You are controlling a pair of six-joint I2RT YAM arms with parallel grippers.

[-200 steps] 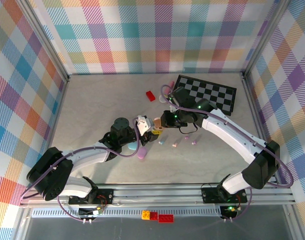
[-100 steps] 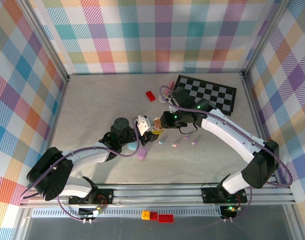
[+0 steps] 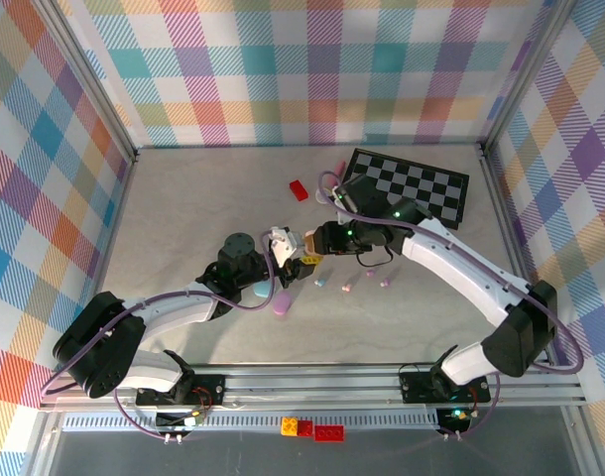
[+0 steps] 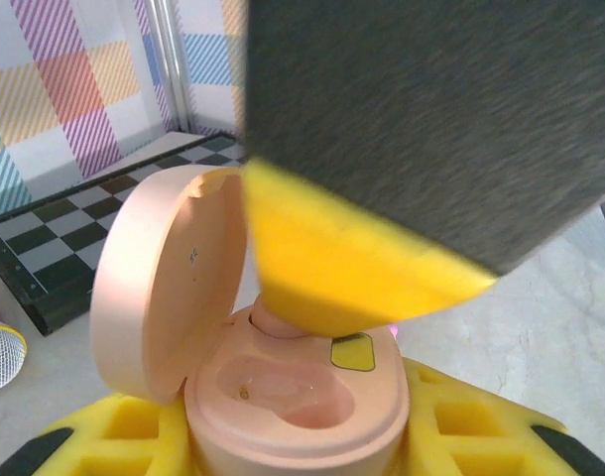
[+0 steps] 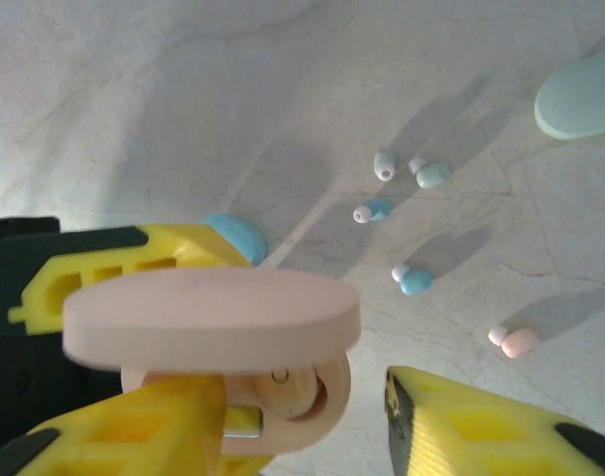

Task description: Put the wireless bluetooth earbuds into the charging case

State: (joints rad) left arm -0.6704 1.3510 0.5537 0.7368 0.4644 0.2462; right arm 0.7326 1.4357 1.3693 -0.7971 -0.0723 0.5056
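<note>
My left gripper [image 3: 283, 245] [image 4: 293, 441] is shut on the base of a pink charging case [image 4: 298, 397] [image 3: 309, 244], which it holds upright with its lid [image 4: 169, 283] swung open. One pink earbud [image 4: 273, 322] [image 5: 301, 382] sits in the case's far socket, and the near socket is bare. My right gripper [image 3: 320, 246] [image 5: 302, 421] hovers right over the case with its jaws apart, one yellow finger [image 4: 362, 258] just above the seated bud. Loose earbuds lie on the table: a mint pair [image 5: 426, 175], two teal ones [image 5: 415, 282] and a pink one [image 5: 519, 343].
A blue case [image 3: 259, 291] and a purple case [image 3: 281, 303] lie under the left arm, and a mint case [image 5: 578, 94] lies nearby. A red brick [image 3: 299, 189] and a chessboard [image 3: 412, 185] lie farther back. Plaid walls close in three sides.
My right gripper's jaws have parted over the case, with the pink earbud resting in its socket. Both arms have barely shifted, and the left grip is the same.
</note>
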